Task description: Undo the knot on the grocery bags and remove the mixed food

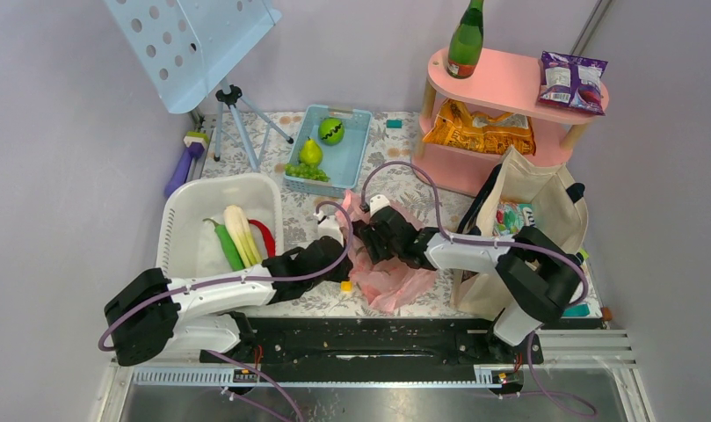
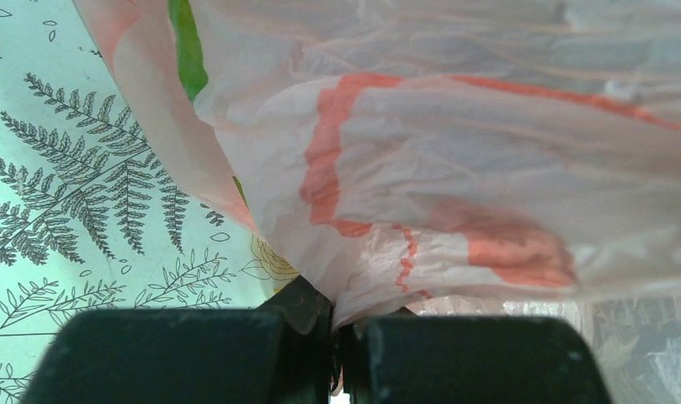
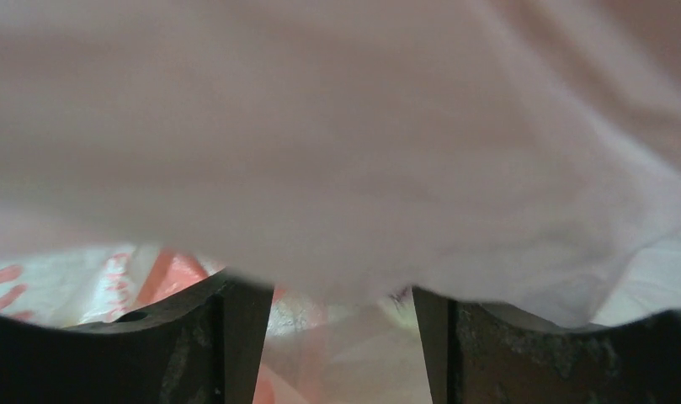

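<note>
The pink plastic bag (image 1: pixel 382 277) lies crumpled on the patterned mat at the centre front. My left gripper (image 1: pixel 338 230) is at its upper left edge, and in the left wrist view it (image 2: pixel 337 324) is shut on a fold of the bag's film (image 2: pixel 454 168). My right gripper (image 1: pixel 366 230) reaches in from the right at the bag's top. Its jaws (image 3: pixel 343 295) stand wide apart with pink film (image 3: pixel 337 151) draped over them. The beige tote (image 1: pixel 545 202) stands open at the right with a multicoloured packet (image 1: pixel 512 215) inside. Leeks (image 1: pixel 242 236) lie in the white basket (image 1: pixel 180 220). A pear (image 1: pixel 310 152) sits in the blue tray (image 1: pixel 356 149).
A pink shelf (image 1: pixel 501 83) at the back right carries a green bottle (image 1: pixel 466 40), a purple crisp packet (image 1: pixel 573 81) and orange packets (image 1: pixel 479 132). A pale blue perforated stand on a tripod (image 1: pixel 198 44) is at the back left. A small yellow piece (image 1: pixel 345 285) lies beside the bag.
</note>
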